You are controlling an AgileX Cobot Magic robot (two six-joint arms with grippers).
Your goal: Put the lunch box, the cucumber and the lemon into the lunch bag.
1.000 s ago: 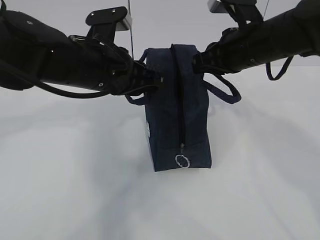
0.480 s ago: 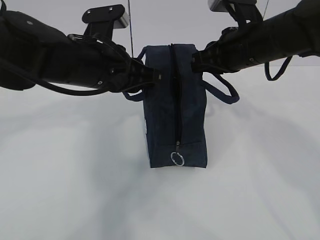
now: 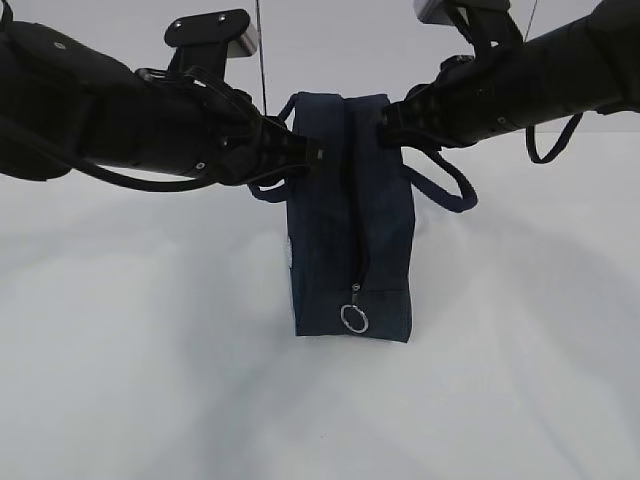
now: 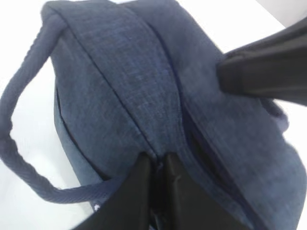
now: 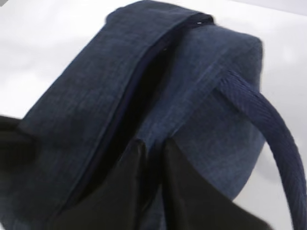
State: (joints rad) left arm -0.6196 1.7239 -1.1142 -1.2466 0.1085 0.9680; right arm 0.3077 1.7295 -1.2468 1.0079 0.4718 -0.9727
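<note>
Two claws are working the lunch bag (image 3: 350,240), standing mid-table: our left gripper (image 4: 154,165) is pinching its soft fabric edge, our right gripper (image 5: 151,148) is straddling the other, grip uncertain. We're judging zipper edges best.

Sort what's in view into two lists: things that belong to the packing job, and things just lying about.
Job:
- lunch bag, with its zipper ring pull
- left gripper, pinching the bag's fabric
- right gripper, at the bag's top edge

Lying about:
- nothing visible; lunch box, cucumber and lemon are not in view
</note>
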